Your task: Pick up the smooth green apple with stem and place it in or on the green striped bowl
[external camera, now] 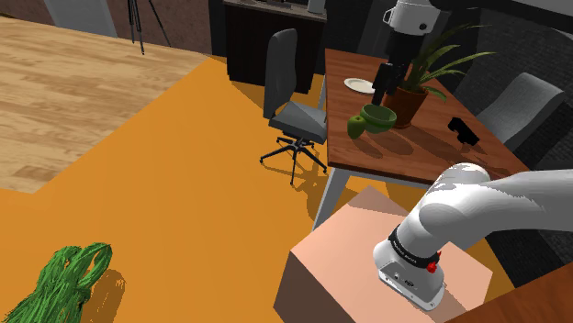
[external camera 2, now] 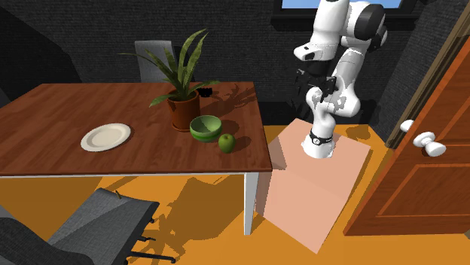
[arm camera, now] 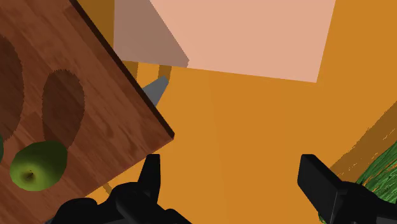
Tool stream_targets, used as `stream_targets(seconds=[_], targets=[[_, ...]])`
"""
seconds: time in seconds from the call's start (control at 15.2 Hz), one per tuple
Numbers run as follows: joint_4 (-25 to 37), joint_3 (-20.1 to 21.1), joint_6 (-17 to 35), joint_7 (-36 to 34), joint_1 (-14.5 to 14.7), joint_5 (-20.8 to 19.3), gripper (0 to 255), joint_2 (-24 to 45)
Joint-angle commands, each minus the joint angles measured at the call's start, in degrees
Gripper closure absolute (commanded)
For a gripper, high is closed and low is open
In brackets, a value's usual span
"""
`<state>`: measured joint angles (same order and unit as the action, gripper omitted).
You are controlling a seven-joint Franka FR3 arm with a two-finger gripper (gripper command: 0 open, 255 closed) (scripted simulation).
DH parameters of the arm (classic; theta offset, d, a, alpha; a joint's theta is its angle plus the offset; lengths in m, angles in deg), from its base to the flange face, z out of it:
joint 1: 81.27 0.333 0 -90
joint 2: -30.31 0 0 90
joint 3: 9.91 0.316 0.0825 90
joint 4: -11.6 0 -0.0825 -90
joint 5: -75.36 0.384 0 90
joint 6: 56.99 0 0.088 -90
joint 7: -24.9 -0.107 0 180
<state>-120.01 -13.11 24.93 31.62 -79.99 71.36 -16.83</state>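
Observation:
The green apple (external camera: 355, 126) (external camera 2: 226, 143) (arm camera: 38, 166) rests on the wooden table (external camera 2: 90, 169) near its corner, close beside the green bowl (external camera: 377, 116) (external camera 2: 205, 127). The bowl stands upright against a potted plant (external camera 2: 183, 105). My gripper (arm camera: 234, 181) (external camera 2: 315, 78) (external camera: 386, 83) is open and holds nothing. It hangs high up, off the table's corner, over the orange floor between the table and the stand (arm camera: 242, 38). The apple lies off to the side of one finger (arm camera: 151, 175), well apart from it.
A white plate (external camera 2: 105, 137) and a small black object (external camera: 464, 131) also lie on the table. An office chair (external camera: 296, 115) stands at one long side of the table and a grey chair (external camera: 528, 105) at the far side. A wooden door (external camera 2: 422, 143) is near the stand.

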Motion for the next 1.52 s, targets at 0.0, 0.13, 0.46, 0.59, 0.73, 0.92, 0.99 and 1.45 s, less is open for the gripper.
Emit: stream_targets(seconds=[0.0, 0.13, 0.46, 0.59, 0.73, 0.92, 0.99, 1.45], targets=[[0.0, 0.0, 0.0, 0.0, 0.0, 0.0, 0, 0.0], [-2.03, -2.31, 3.4, 1.43, -0.8, -1.12, 0, 0.41], [-5.92, -8.3, 12.19, 5.0, -2.72, -3.56, 0, 2.9], [-6.97, -10.79, 15.79, 6.46, -3.39, -4.31, 0, 4.49], [-7.72, -13.32, 19.42, 7.98, -3.96, -4.89, 0, 6.44], [-8.29, -17.22, 24.89, 10.41, -4.56, -5.29, 0, 9.98], [-8.33, -18.57, 26.7, 11.28, -4.66, -5.29, 0, 11.32], [-6.47, -28.48, 38.84, 18.85, -3.79, -2.07, 0, 22.87]])
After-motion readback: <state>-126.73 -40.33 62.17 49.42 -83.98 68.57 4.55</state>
